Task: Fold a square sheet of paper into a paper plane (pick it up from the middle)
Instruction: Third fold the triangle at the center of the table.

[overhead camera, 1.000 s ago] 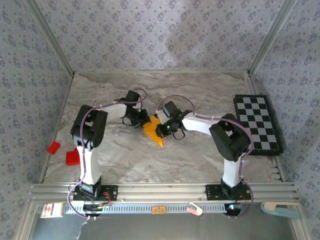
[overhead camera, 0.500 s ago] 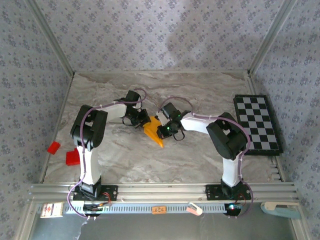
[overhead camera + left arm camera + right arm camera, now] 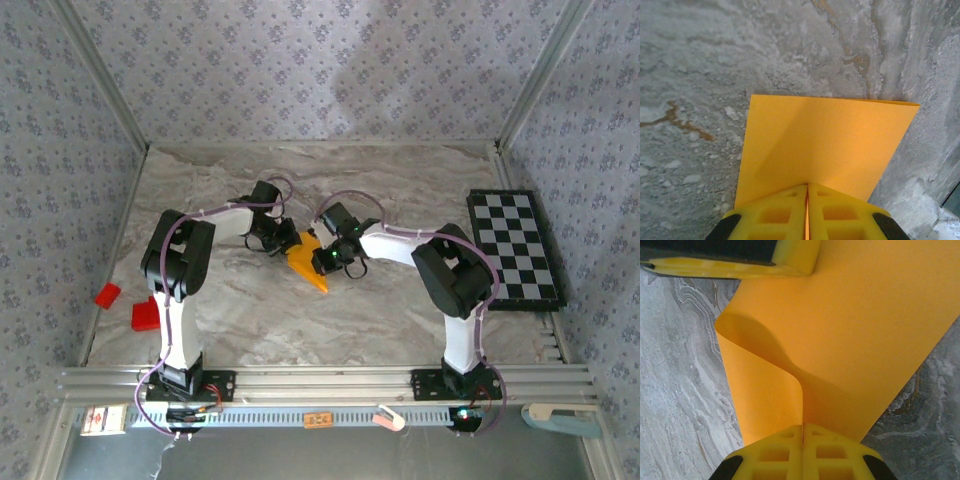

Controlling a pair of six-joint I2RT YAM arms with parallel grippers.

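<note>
Nearest the arm bases, two red blocks (image 3: pixel 145 315) lie by the left edge of the marbled worktop (image 3: pixel 250 320). Midway across, the orange-yellow sheet of paper (image 3: pixel 310 270), folded to a point that aims at the near edge, is held between the arms. The right claw (image 3: pixel 803 429) is clamped on a raised, curling flap, and the left claw (image 3: pixel 807 187) is clamped on the opposite side; beyond them, at the right, lies a checkerboard (image 3: pixel 515 245).
</note>
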